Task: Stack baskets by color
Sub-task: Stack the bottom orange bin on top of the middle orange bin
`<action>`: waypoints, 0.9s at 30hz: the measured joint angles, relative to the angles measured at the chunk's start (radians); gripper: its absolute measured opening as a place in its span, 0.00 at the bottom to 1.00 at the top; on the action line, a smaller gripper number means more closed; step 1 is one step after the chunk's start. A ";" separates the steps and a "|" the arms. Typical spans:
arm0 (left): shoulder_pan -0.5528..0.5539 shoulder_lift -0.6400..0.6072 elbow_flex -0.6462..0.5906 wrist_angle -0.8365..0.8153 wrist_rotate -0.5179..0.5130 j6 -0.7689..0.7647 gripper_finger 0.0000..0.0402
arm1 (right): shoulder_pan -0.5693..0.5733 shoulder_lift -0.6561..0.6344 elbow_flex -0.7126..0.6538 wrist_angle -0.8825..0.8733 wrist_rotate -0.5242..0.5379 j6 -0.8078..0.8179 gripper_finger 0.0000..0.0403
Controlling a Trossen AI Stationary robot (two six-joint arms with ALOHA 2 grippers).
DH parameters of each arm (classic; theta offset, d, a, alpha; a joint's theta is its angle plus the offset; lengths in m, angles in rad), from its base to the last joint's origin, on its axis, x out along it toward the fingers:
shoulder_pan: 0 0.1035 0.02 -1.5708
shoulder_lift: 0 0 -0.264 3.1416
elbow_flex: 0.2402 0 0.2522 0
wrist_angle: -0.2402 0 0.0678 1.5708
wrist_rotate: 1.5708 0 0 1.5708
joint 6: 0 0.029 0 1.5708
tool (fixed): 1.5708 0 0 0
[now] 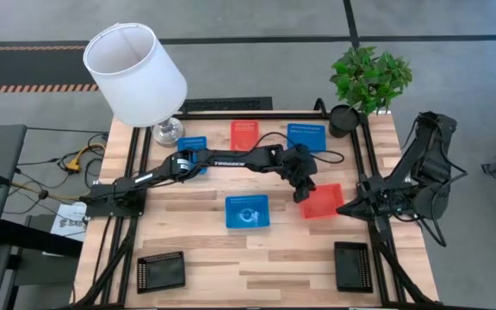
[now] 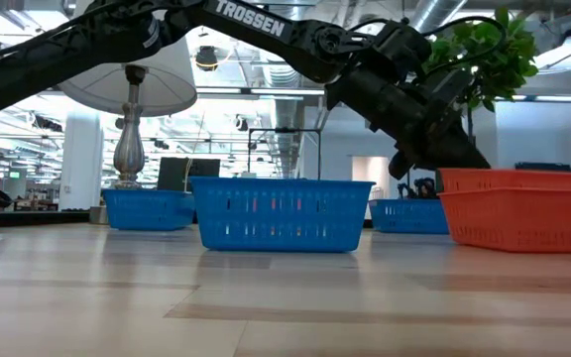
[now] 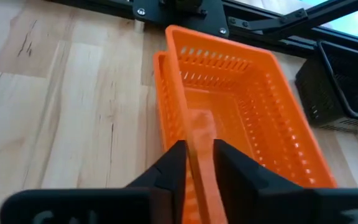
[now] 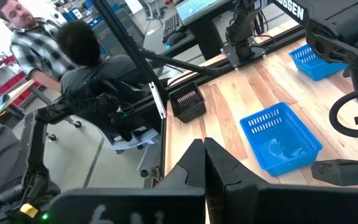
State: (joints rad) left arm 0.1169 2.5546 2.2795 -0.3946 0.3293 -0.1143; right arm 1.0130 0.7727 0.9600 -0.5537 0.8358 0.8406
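Our left gripper point(image 3: 199, 163) has its fingers point(image 3: 169, 168) pinched on the near wall of the orange basket point(image 3: 241, 112), which sits stacked in another orange basket. We should let go slowly, then lift straight up. The right gripper point(image 4: 204, 155) waits shut, far off.

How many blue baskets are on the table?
3. One blue basket sits mid-table, one lies at the back beside the lamp base, partly under the left arm, and one near the plant.
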 joint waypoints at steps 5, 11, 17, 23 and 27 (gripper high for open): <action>0.000 -0.022 0.000 -0.006 0.029 0.003 0.30 | 0.001 0.000 0.000 0.002 0.000 -0.001 0.02; 0.004 -0.116 0.000 -0.099 0.025 0.047 0.40 | 0.001 0.000 0.000 -0.005 -0.001 -0.010 0.02; 0.014 -0.252 0.000 -0.424 -0.086 0.119 0.42 | 0.001 0.012 0.000 -0.026 -0.001 -0.019 0.02; 0.013 -0.370 0.001 -0.764 -0.266 0.171 0.42 | -0.012 0.076 0.000 -0.147 -0.001 0.041 0.02; 0.014 -0.420 0.001 -0.941 -0.305 0.134 0.42 | -0.065 0.148 0.000 -0.370 -0.034 0.292 0.02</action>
State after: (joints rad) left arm 0.1307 2.1342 2.2807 -1.3360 0.0240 0.0200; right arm 0.9485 0.9210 0.9600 -0.9234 0.8021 1.1327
